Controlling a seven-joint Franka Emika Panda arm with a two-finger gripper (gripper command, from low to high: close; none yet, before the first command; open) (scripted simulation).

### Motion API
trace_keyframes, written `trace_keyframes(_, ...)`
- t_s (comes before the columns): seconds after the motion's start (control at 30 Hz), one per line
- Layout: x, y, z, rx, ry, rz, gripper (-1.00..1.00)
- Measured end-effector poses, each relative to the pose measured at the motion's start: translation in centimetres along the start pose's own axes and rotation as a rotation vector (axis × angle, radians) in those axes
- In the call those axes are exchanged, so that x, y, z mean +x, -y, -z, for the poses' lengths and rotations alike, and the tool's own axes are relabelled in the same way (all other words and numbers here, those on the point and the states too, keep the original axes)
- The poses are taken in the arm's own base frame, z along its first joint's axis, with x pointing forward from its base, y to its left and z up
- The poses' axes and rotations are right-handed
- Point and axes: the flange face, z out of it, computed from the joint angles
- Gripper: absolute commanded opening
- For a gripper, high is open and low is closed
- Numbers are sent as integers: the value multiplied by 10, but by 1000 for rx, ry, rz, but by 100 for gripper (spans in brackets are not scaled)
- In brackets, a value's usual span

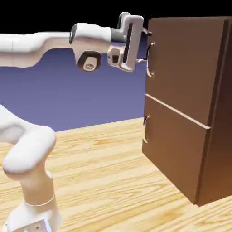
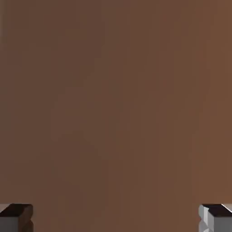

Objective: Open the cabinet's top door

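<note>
- Exterior view: the cabinet (image 1: 190,108) is standing on the pale wooden bench (image 1: 113,181) before a blue-violet backdrop. The gripper (image 1: 147,45), fingers spread apart, is reaching level at the top door (image 1: 181,63), beside its silver handle (image 1: 150,59).
- Hand view: brown wood is filling the frame; both fingertips (image 2: 16,216) are sitting far apart.
</note>
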Motion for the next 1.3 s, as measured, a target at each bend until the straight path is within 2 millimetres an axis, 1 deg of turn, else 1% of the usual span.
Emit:
trace_keyframes(0.1, -16, -17, 2, 20, 41, -187, 0)
trace_keyframes(0.2, -28, -38, 1, 27, 80, -373, 0)
trace_keyframes(0.3, -36, -62, -3, 23, 112, -557, 0)
trace_keyframes(0.4, -40, -90, -12, 9, 136, -741, 0)
trace_keyframes(0.57, -36, -140, -34, -26, 152, -1049, 0)
trace_keyframes(0.73, -15, -194, -66, -60, 132, -1362, 0)
trace_keyframes(0.77, -12, -200, -69, -63, 128, -1396, 0)
trace_keyframes(0.8, -12, -200, -69, -63, 128, -1396, 0)
trace_keyframes(0.93, -18, -199, -111, -63, 129, -1395, 0)
trace_keyframes(0.97, -19, -199, -119, -63, 128, -1395, -100)
trace_keyframes(1.03, -19, -199, -119, -63, 128, -1395, -100)
trace_keyframes(1.3, 4, -179, -62, -224, 115, -1383, -100)
